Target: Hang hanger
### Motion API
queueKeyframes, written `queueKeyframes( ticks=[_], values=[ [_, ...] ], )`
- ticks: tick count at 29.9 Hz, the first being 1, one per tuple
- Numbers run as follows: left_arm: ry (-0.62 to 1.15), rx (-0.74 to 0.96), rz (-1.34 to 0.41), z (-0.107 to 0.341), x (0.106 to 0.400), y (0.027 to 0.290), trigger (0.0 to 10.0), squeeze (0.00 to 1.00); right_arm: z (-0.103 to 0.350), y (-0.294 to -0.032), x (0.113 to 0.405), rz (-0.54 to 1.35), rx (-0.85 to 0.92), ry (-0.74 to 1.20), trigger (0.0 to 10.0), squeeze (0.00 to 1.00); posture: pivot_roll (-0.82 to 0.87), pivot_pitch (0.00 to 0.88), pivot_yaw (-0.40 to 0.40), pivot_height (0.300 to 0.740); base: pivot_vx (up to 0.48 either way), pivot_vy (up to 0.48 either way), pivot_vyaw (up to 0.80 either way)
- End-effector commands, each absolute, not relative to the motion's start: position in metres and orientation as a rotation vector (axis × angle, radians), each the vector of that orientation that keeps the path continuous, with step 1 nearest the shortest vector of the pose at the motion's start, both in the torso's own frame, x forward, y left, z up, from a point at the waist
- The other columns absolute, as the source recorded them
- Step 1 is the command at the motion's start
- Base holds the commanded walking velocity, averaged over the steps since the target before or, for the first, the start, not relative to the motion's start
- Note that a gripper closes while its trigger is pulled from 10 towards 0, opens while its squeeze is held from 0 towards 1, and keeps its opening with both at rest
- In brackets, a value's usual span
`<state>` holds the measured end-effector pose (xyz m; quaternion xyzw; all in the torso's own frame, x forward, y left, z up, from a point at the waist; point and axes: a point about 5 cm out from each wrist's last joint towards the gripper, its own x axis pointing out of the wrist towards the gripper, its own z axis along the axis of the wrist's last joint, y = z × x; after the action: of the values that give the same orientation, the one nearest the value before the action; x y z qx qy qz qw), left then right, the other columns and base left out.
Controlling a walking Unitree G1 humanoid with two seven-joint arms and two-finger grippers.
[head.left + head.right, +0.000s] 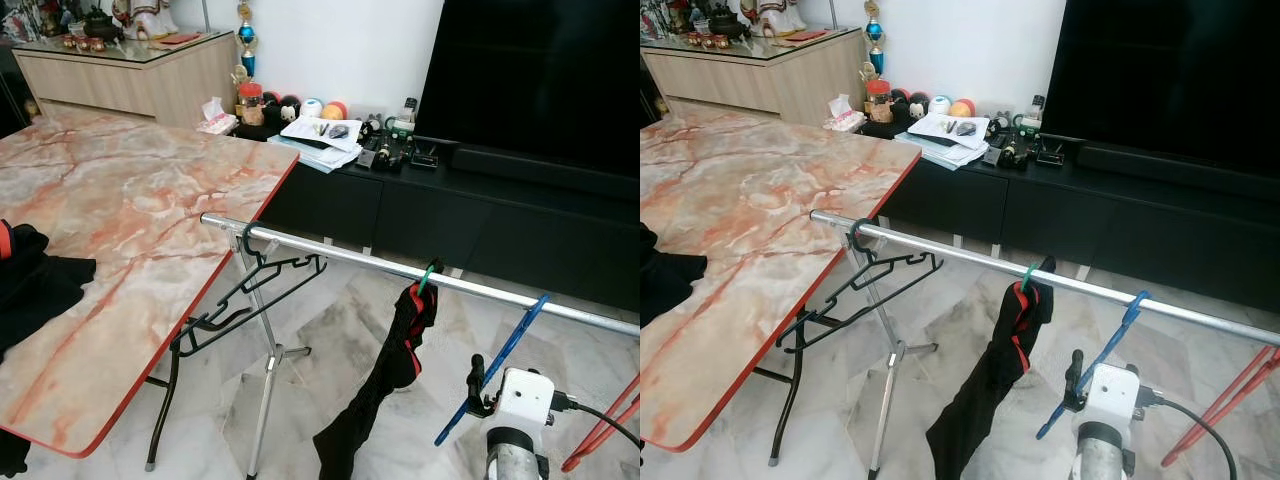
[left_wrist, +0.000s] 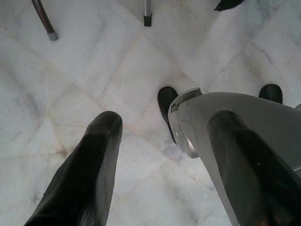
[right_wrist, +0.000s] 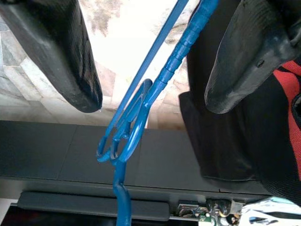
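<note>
Blue hanger (image 1: 497, 364) hooked on the silver rail (image 1: 420, 270), just right of the black garment (image 1: 385, 380) on a green hanger (image 1: 429, 274). Right gripper (image 3: 153, 70) below rail, fingers apart around blue hanger. Left gripper (image 2: 164, 155) apart, empty, over floor (image 2: 94, 70).

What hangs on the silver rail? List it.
On the rail: a black hanger, a green hanger carrying a black garment, a blue hanger, and red hangers, partly cropped.

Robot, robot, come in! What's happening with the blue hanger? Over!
Right pincer open, fingers either side of blue hanger. Hanger hooked on rail. Left pincer open, pointing at floor. Black garment hangs close beside it.
</note>
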<state>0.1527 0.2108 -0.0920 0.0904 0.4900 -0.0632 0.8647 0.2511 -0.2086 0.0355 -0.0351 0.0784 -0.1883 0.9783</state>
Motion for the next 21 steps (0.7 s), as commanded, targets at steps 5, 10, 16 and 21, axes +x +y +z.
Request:
queueKeyframes(
  ticks=[5, 10, 16, 21],
  values=[
    [1.039, 0.185, -0.123, -0.093, 0.15, 0.213, 10.0, 0.0, 0.035, -0.214, 0.253, -0.397, -0.067, 0.165, 10.0, 0.0, -0.02, 0.0, -0.021, 0.74, -0.256, 0.0, 0.0],
    [1.039, 0.187, -0.127, -0.092, 0.151, 0.214, 10.0, 0.0, 0.028, -0.218, 0.254, -0.42, -0.083, 0.193, 10.0, 0.0, -0.03, 0.0, -0.018, 0.74, -0.273, 0.0, 0.0],
    [1.039, 0.188, -0.129, -0.092, 0.151, 0.214, 10.0, 0.0, 0.012, -0.219, 0.255, -0.406, -0.085, 0.276, 10.0, 0.0, -0.03, 0.0, -0.017, 0.74, -0.289, 0.0, 0.0],
    [1.04, 0.187, -0.129, -0.092, 0.151, 0.213, 10.0, 0.0, -0.001, -0.217, 0.256, -0.381, -0.091, 0.342, 10.0, 0.0, -0.03, 0.0, -0.017, 0.74, -0.29, 0.0, 0.0]
  ],
)
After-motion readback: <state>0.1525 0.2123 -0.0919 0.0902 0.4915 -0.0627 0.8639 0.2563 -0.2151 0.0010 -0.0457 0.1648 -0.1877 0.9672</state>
